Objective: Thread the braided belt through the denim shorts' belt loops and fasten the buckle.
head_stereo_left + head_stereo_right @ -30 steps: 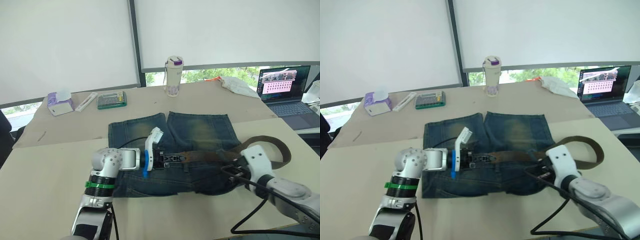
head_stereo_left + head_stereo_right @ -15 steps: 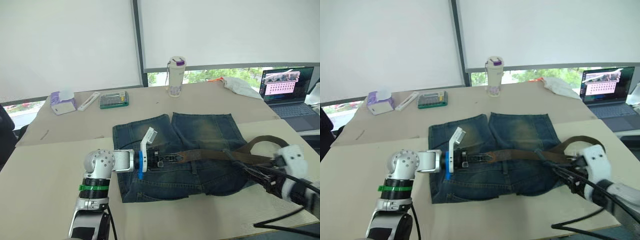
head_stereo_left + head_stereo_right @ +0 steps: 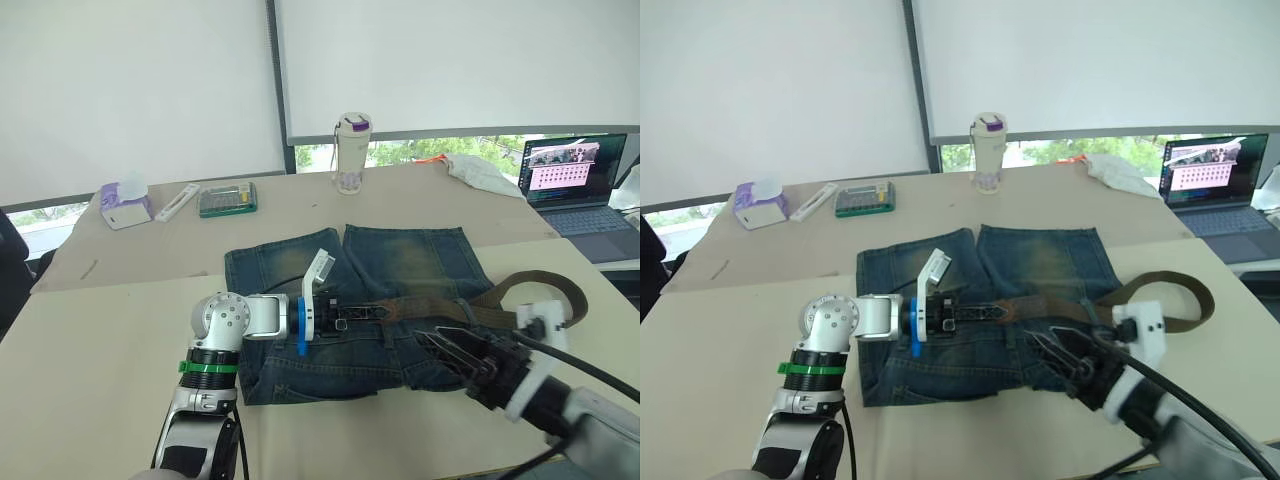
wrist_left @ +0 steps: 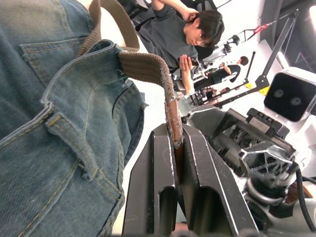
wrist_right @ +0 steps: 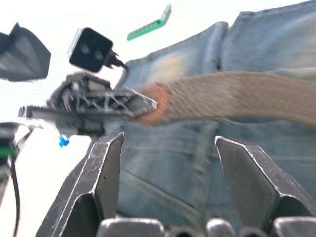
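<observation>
A: Left side status?

B: Tissue box (image 3: 123, 206), white stick-like item (image 3: 177, 201) and green calculator-like tray (image 3: 225, 199) sit along the far edge of the table (image 3: 90, 340). Left end effector (image 3: 347, 314) is over the denim shorts (image 3: 400, 262), fingers (image 4: 158, 163) clamped on the braided belt (image 3: 420, 305) end, as the left wrist view shows: the strap tip is pinched between the two black fingers.

A: Belt routing?

B: Runs from that grip across the waistband toward the right, then curls into a loop (image 3: 545, 290) on the table just past the shorts' right edge. Can't tell which belt loops it passes through. Buckle not made out.

A: Right arm?

B: Right end effector (image 3: 440, 345) hovers over the lower right part of the shorts, pointing toward the left one, near the belt. Fingers (image 5: 247, 182) spread apart, holding nothing.

A: Background?

B: White bottle with purple lid (image 3: 349, 152) behind the shorts, crumpled white cloth (image 3: 478, 172) further right, open laptop (image 3: 575, 180) at far right.
</observation>
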Controlling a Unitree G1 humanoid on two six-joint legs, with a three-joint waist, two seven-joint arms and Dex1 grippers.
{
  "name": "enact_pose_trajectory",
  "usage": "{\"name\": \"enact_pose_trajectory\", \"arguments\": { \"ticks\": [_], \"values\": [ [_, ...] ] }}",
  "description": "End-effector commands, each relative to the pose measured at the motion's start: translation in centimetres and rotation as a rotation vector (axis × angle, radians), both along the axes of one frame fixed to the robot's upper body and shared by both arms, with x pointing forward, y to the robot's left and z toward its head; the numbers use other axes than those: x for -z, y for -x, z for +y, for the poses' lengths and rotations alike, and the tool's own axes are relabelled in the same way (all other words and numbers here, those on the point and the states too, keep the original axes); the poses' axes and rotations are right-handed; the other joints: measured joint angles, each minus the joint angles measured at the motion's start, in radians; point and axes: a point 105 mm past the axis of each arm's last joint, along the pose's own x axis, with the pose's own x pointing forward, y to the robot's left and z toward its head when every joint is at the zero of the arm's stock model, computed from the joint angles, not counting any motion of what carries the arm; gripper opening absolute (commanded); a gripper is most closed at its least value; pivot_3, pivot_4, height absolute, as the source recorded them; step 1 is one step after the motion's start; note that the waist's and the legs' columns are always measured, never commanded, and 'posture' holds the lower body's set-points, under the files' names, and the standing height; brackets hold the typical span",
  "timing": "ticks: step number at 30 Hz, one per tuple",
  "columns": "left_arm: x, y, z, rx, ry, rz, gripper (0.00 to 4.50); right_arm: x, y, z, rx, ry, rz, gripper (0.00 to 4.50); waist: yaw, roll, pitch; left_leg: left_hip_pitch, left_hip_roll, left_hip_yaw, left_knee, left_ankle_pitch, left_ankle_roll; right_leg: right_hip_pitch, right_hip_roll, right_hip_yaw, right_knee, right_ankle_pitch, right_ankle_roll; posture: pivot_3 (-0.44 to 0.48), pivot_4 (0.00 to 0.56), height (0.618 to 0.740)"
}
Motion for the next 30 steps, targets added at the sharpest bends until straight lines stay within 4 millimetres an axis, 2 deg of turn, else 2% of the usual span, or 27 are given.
{"name": "enact_pose_trajectory", "arguments": {
  "ticks": [1,6,19,23,29,30],
  "values": [
    [-1.6,0.5,-0.5,0.038,0.056,-0.032,0.0,-0.1,-0.8,0.8,0.011,-0.05,-0.005,3.28,0.001,0.0,0.0,0.0,0.0,0.0,0.0,0.0,0.0,0.0,0.0,0.0,0.0,0.0,0.0,0.0,0.15,0.74],
    [-1.5,1.0,-0.5,0.056,0.046,-0.038,0.0,-0.7,-1.9,1.4,0.017,-0.138,-0.02,3.28,-0.005,0.001,0.0,0.0,0.0,0.0,0.0,0.0,0.0,0.0,0.0,0.0,0.0,0.0,0.0,0.0,0.15,0.74],
    [-1.2,0.7,0.8,0.028,0.029,-0.044,0.0,-1.2,-2.5,0.0,0.077,-0.199,-0.041,3.28,-0.009,0.001,-0.001,0.0,0.0,0.0,0.0,0.0,0.0,0.0,0.001,-0.001,0.0,0.0,0.0,0.0,0.15,0.74],
    [-1.2,0.8,0.9,0.031,0.021,-0.048,0.0,-1.2,-2.8,-0.3,0.1,-0.194,-0.046,2.17,-0.014,0.001,-0.001,0.0,0.0,0.0,0.0,0.0,0.0,0.0,0.001,0.0,0.0,0.0,0.0,0.0,0.15,0.74],
    [-1.0,1.1,0.6,0.053,-0.013,-0.106,0.0,-1.0,-3.4,0.0,0.109,-0.156,-0.055,0.1,-0.019,0.002,-0.001,0.0,0.0,0.0,0.0,0.0,0.0,0.0,0.001,0.0,0.0,0.0,0.0,0.0,0.15,0.74],
    [-1.0,1.1,0.6,0.055,-0.021,-0.123,0.0,-1.1,-3.5,0.0,0.113,-0.155,-0.057,0.04,-0.02,0.002,-0.001,0.0,0.0,0.0,-0.001,0.0,0.0,0.0,0.001,0.0,0.0,0.0,0.0,0.0,0.15,0.74]
  ]
}}
